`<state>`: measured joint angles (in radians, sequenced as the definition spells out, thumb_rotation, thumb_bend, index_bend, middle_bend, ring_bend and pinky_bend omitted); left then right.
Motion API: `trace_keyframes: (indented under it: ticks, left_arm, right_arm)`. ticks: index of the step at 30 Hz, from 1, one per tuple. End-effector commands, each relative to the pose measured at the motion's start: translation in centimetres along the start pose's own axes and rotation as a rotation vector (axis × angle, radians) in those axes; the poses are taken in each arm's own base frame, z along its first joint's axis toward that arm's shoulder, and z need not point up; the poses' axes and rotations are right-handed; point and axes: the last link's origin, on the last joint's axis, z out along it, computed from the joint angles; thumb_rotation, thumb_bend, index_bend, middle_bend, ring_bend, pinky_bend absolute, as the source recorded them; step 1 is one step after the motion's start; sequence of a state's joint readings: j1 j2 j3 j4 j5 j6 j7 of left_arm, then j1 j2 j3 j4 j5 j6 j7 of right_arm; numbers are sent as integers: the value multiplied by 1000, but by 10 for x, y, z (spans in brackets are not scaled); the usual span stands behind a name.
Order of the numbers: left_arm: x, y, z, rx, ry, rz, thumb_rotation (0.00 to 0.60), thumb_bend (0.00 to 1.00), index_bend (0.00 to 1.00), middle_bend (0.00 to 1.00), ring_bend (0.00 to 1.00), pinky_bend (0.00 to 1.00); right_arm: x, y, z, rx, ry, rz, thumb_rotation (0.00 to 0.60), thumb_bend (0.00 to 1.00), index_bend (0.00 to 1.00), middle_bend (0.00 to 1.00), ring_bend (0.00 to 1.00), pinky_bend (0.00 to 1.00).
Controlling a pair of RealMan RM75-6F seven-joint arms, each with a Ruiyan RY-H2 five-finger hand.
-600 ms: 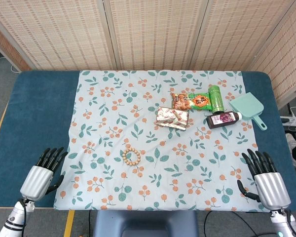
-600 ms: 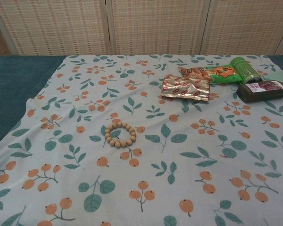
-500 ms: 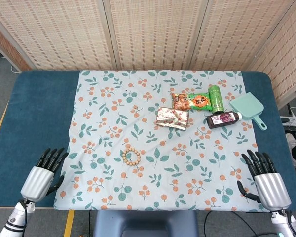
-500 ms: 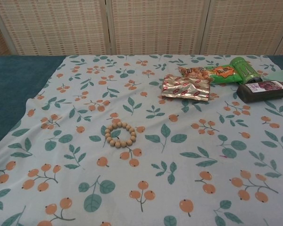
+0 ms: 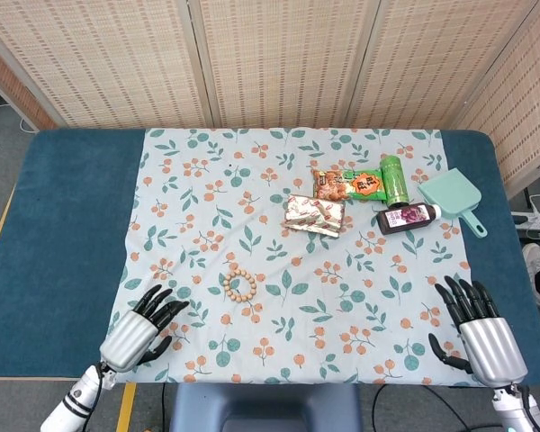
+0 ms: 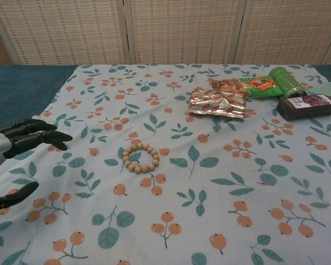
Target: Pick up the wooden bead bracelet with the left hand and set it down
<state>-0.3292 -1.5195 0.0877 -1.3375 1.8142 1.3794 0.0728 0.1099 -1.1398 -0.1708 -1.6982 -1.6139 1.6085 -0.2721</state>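
The wooden bead bracelet lies flat on the floral cloth, lower left of centre in the head view, free of every other item, so it can be reached from the side. Being a closed ring, it has no long axis and points nowhere; its hole faces up. The left hand hovers at the lower left, fingers spread and empty, aimed toward the bracelet, likely lining up a grasp. The right hand sits at the lower right, fingers apart, holding nothing, well apart from the snack packets in the upper right.
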Motion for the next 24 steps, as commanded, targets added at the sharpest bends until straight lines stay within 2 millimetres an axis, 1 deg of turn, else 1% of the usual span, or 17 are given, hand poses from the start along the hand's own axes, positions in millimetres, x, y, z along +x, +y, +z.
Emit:
trace_keyframes:
  ticks: [1, 3, 5, 9, 10, 13, 21, 24]
  left_arm:
    - [-22, 12, 51, -2, -40, 78, 600, 477, 239, 267, 95, 16]
    - [-25, 16, 62, 4, -26, 98, 600, 477, 238, 281, 95, 16]
    - [-30, 18, 69, 6, -39, 116, 600, 477, 240, 295, 96, 16]
    - [-39, 23, 83, -1, -55, 150, 600, 466, 297, 315, 100, 16]
    - [-41, 25, 87, -4, -47, 161, 600, 466, 298, 316, 100, 16]
    - [-41, 30, 95, -15, -18, 168, 600, 466, 296, 314, 101, 16]
    - [-46, 37, 115, -17, 7, 197, 600, 465, 293, 307, 105, 15]
    - [-50, 40, 121, -29, 4, 233, 600, 465, 293, 308, 105, 16]
  right_arm:
    - [-1, 2, 1, -11, -12, 7, 278, 368, 0, 0, 0, 0]
    - [-1, 3, 1, -13, -17, 10, 277, 368, 0, 0, 0, 0]
    - [-1, 4, 1, -14, -20, 10, 278, 367, 0, 0, 0, 0]
    - [-1, 4, 0, -16, -29, 14, 278, 368, 0, 0, 0, 0]
    - [-1, 4, 0, -17, -31, 14, 277, 368, 0, 0, 0, 0]
    - [0, 5, 0, -20, -30, 16, 277, 367, 0, 0, 0, 0]
    - [-2, 5, 1, -22, -51, 19, 278, 367, 0, 0, 0, 0]
    - [-2, 5, 1, -24, -53, 24, 278, 368, 0, 0, 0, 0]
